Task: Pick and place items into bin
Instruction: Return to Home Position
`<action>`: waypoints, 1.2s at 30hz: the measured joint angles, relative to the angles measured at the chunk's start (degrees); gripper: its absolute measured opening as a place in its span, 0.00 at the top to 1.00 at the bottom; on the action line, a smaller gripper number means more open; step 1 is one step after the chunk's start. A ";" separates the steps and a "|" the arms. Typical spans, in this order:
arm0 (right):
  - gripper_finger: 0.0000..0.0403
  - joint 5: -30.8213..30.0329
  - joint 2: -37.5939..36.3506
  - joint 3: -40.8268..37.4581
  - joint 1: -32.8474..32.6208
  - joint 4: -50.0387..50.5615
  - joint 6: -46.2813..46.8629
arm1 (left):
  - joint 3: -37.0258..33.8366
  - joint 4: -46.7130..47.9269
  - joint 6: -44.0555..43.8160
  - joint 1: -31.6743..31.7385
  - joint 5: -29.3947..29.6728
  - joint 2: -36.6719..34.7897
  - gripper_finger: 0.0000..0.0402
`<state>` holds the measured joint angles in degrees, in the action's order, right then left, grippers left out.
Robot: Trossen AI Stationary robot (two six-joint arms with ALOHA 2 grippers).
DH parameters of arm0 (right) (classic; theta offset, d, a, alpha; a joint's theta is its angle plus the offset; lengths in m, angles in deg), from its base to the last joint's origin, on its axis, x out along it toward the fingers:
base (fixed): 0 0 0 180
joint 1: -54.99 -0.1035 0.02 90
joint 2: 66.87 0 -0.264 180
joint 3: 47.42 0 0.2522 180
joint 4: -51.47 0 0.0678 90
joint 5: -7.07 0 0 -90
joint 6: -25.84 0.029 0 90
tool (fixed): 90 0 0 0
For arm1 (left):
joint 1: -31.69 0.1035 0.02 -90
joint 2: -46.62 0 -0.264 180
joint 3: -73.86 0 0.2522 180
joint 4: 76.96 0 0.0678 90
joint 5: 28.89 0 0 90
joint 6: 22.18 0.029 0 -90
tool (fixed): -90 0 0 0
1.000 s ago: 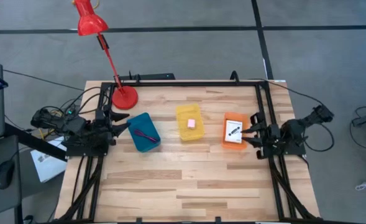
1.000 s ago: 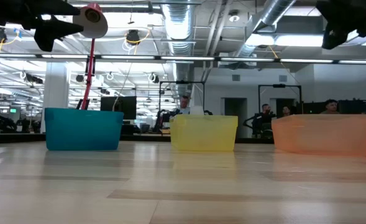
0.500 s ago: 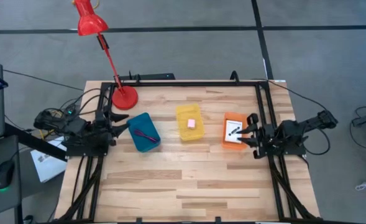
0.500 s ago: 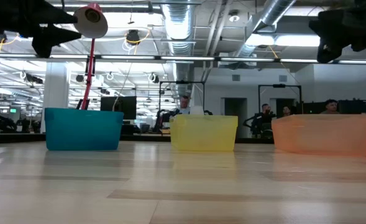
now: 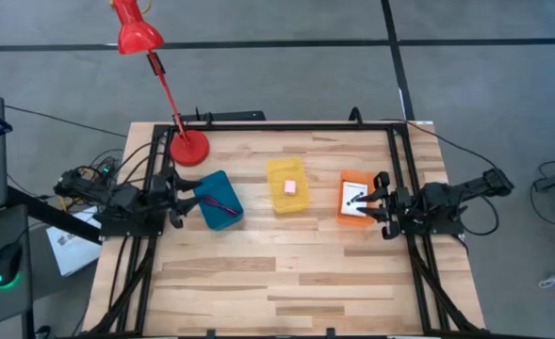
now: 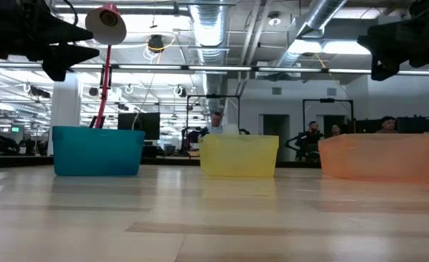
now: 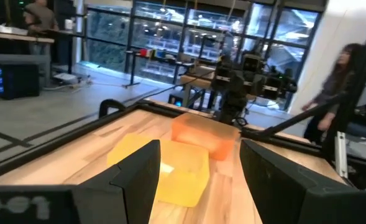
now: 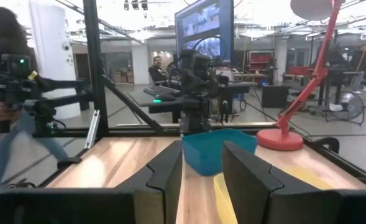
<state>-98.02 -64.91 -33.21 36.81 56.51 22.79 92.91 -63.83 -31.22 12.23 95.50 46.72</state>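
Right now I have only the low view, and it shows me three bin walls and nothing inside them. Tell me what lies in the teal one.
Observer: The high view shows a thin magenta looped cord lying in the teal plastic bin.
Operator: Now the other two.
Observer: Each holds one thing: a tiny pale pink cube in the yellow plastic bin, and a white square card with a black mark in the orange plastic bin.
Operator: Place the grippers for me.
Observer: Both are open and empty, each beside an outer bin: the left gripper by the teal bin, the right gripper by the orange one.
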 joint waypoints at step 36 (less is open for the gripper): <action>0.74 0.02 0.01 -0.02 0.33 1.15 0.07 | -4.18 -2.76 6.87 -0.01 -0.74 1.03 0.48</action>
<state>-98.00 -64.90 -33.24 37.14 57.66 22.86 88.72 -66.60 -24.35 12.21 94.76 47.75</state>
